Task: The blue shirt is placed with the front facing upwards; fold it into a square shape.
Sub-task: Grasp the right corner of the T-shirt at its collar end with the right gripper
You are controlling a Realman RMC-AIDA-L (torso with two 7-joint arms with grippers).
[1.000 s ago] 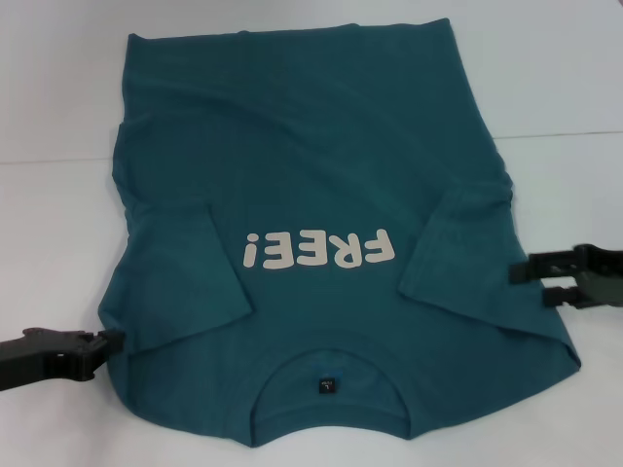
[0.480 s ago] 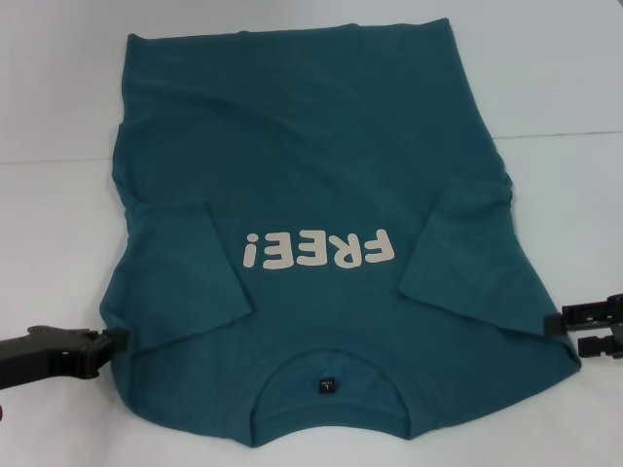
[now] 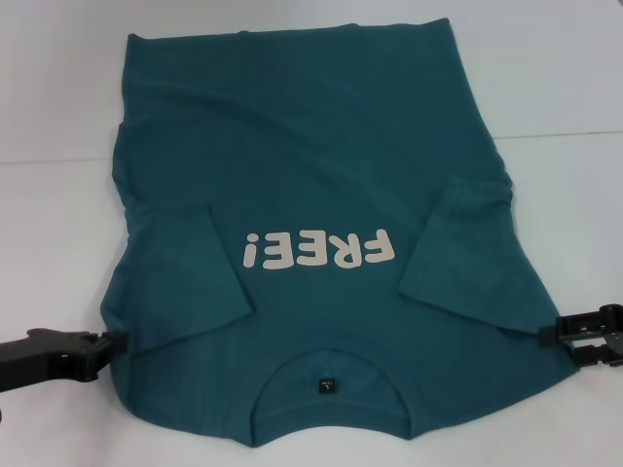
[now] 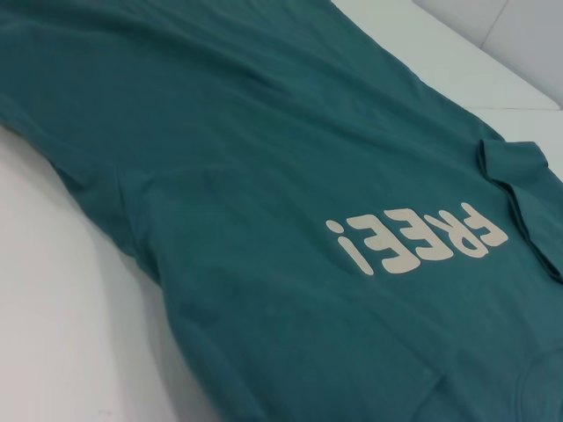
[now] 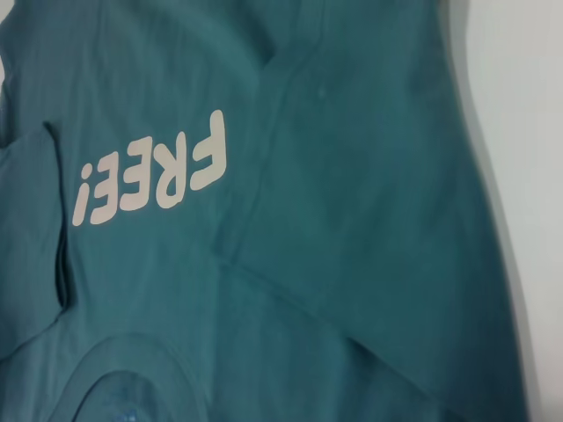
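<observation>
The blue shirt (image 3: 321,195) lies flat, front up, a dark teal-blue short-sleeved T-shirt with its collar toward the robot and its hem at the far side. Off-white "FREE!" lettering (image 3: 319,251) crosses the chest, reading upside down in the head view. Both sleeves are folded inward over the body, and a small dark neck label (image 3: 327,385) sits inside the collar

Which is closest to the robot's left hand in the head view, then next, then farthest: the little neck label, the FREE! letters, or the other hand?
From the left hand, by the blue shirt's shoulder edge:
1. FREE! letters, mid-chest, and neck label, in the collar: too close to call.
2. Right hand, at the opposite shoulder edge, farthest.
</observation>
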